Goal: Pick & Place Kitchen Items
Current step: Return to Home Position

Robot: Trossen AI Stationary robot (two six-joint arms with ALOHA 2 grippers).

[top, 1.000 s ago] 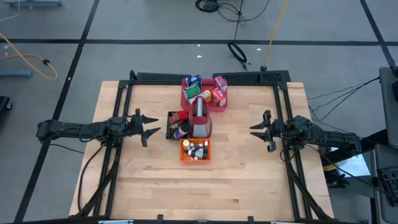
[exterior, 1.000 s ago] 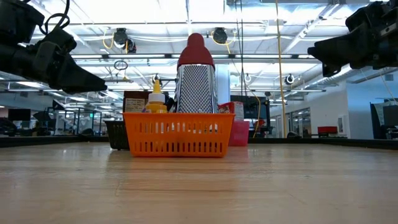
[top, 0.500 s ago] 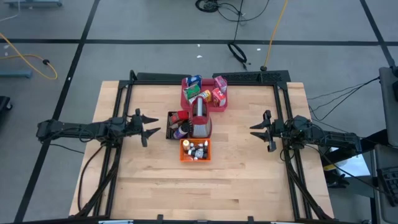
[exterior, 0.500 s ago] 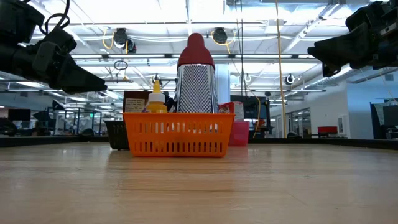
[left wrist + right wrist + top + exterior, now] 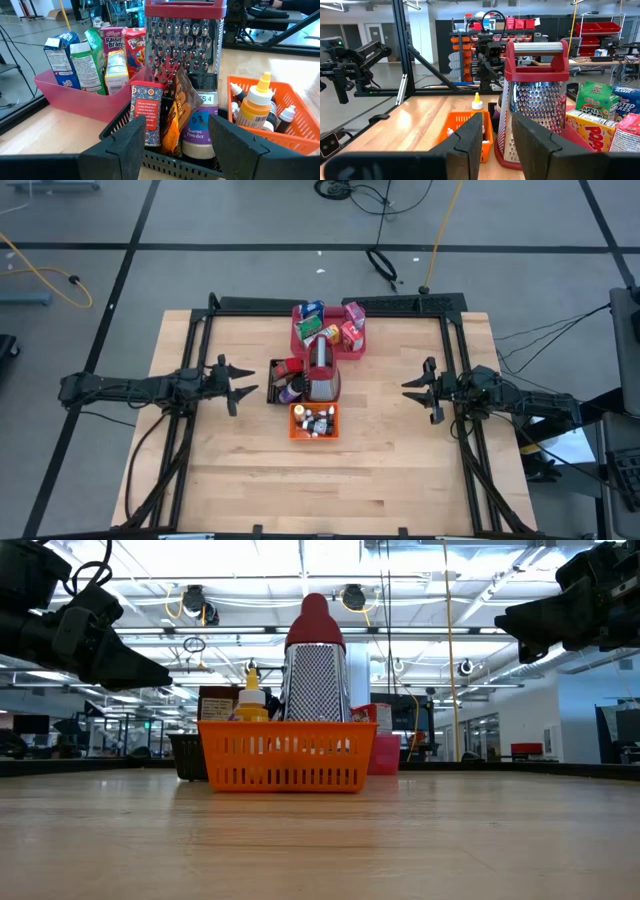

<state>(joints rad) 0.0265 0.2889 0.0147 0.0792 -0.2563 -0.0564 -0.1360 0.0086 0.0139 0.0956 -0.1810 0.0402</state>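
The kitchen items sit mid-table in three containers. Small cartons and a yellow packet stand in the pink tray (image 5: 328, 328) at the far side. A red box, an orange packet and a spice jar stand in the black basket (image 5: 165, 152). Tiny bottles fill the orange basket (image 5: 314, 421). A red-and-silver grater (image 5: 321, 372) stands among them. My left gripper (image 5: 240, 382) hovers open left of the black basket. My right gripper (image 5: 412, 391) hovers open right of the grater. Both are above the table and hold nothing.
Bare wooden table (image 5: 390, 460) lies on the near side and to both sides of the cluster. A black frame (image 5: 330, 303) runs along the far edge and down both sides. Cables lie on the floor beyond the table.
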